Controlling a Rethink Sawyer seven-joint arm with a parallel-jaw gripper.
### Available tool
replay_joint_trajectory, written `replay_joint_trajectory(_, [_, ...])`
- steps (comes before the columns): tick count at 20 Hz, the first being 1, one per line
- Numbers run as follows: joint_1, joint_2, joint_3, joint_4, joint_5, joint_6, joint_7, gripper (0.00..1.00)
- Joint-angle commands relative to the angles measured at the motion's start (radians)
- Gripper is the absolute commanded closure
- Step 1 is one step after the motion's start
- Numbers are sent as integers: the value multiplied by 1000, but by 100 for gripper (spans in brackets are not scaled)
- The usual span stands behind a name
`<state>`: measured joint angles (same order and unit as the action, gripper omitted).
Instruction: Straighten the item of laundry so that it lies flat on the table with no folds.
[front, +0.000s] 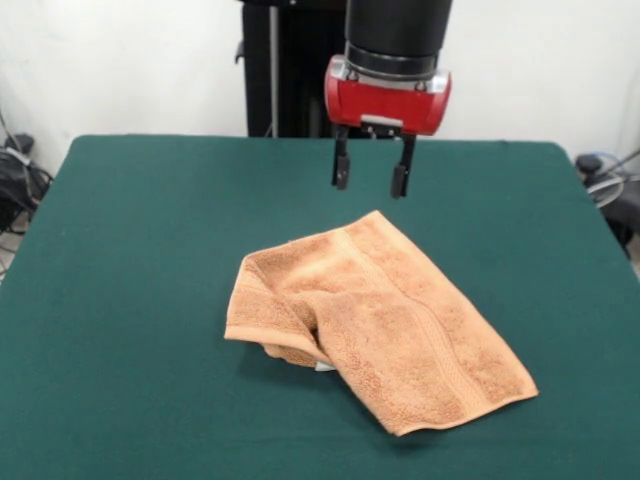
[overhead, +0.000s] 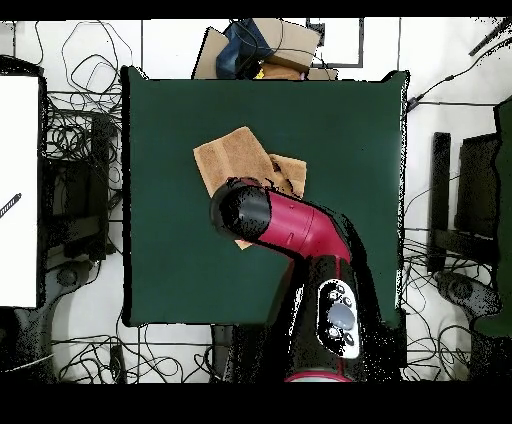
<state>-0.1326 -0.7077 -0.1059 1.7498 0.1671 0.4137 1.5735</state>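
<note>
The item of laundry (front: 375, 320) is a light orange-tan terry towel lying on the dark green table (front: 120, 300), with its left part folded over onto itself and a woven band stripe running along its right part. My gripper (front: 370, 178) hangs above the towel's far corner, clear of it, open with nothing between its fingers. In the overhead view the towel (overhead: 232, 160) shows beyond the red and black arm (overhead: 295, 228), which hides part of it and hides the gripper.
Cardboard boxes (overhead: 285, 45) sit past the table's edge in the overhead view. Cables and equipment (overhead: 75, 130) lie on the floor on both sides of the table.
</note>
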Motion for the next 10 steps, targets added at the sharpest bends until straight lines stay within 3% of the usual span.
replay_joint_trajectory(1, [-3,101,71,67,-28,-131,177,0])
replay_joint_trajectory(10, [-7,173,80,67,-21,-214,184,0])
